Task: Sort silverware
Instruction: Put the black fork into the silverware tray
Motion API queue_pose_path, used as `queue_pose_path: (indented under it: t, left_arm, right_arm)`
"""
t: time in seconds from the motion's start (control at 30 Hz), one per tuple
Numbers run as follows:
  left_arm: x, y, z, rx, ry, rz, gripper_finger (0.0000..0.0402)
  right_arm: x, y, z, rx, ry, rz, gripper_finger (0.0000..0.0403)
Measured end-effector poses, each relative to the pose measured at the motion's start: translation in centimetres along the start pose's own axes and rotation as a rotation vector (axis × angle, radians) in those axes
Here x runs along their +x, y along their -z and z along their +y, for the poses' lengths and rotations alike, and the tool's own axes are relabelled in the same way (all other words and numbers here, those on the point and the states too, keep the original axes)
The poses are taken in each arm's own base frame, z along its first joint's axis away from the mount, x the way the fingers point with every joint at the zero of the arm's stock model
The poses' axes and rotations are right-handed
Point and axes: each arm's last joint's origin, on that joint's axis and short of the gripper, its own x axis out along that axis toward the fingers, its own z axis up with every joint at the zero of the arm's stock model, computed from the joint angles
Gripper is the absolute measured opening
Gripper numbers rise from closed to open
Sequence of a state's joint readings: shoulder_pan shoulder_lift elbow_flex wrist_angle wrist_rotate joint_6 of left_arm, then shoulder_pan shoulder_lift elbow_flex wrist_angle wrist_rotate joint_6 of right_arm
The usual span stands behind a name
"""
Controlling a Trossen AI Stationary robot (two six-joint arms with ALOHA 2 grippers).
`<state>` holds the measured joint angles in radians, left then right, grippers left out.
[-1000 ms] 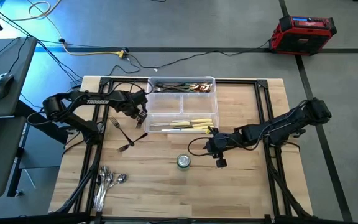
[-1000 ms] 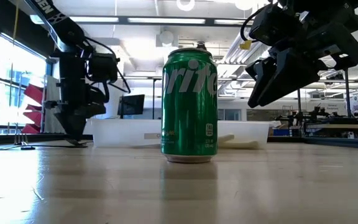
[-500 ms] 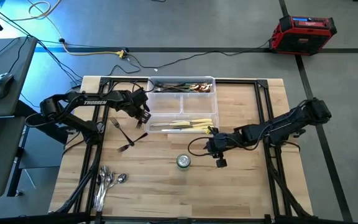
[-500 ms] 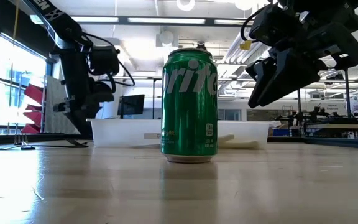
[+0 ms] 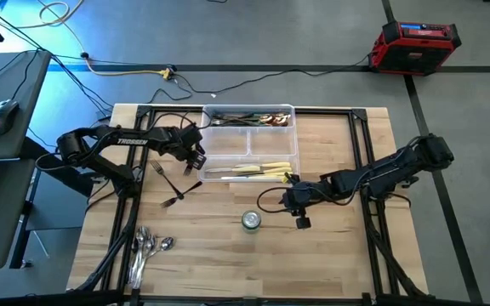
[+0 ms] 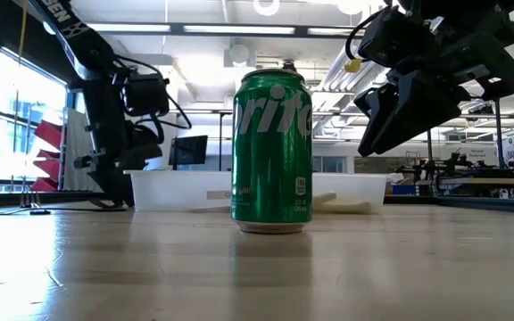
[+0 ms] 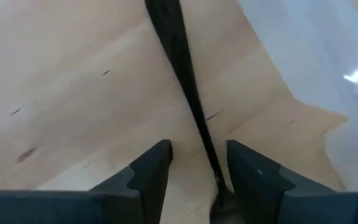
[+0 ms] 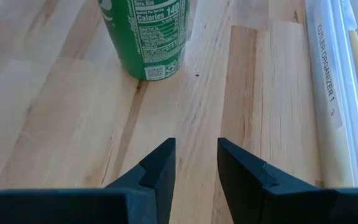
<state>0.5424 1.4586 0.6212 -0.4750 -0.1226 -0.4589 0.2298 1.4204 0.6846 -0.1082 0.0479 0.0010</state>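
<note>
1. My left gripper [image 5: 196, 158] sits left of centre in the overhead frame, beside the tray's [image 5: 289, 140] left wall. Its fingers [image 7: 151, 171] stand apart around a dark fork [image 7: 185, 93], not pinching it.
2. More forks [image 5: 170, 189] lie below it; spoons [image 5: 145, 249] crowd the lower left.
3. My right gripper [image 5: 299, 214] hovers right of the green can [image 5: 251, 221], fingers parted, holding nothing.
4. Bare wood spreads across the lower right.
</note>
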Motion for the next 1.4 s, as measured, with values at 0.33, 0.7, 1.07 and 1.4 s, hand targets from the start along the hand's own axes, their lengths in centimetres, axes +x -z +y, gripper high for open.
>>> queue_pose_path:
  t: [0.33,0.7,1.07,1.4]
  left_arm:
    - [0.1,0.2,0.6,0.031,-0.039,0.031,0.0009]
    - [-5.4,-2.5,-0.2,0.115,-0.305,0.056,0.0001]
    - [-12.3,-12.8,-4.8,0.558,-0.105,-0.460,0.0000]
    - [-4.3,-18.8,-7.8,1.064,-0.231,-0.284,0.0000]
  right_arm:
    - [0.0,0.0,0.0,-0.002,0.000,0.001,0.0103]
    - [0.0,0.0,0.0,-0.005,0.000,-0.001,0.0103]
    - [0.0,-0.2,0.0,-0.038,0.002,-0.020,0.0103]
    - [0.0,-0.2,0.0,-0.041,0.012,-0.023,0.0103]
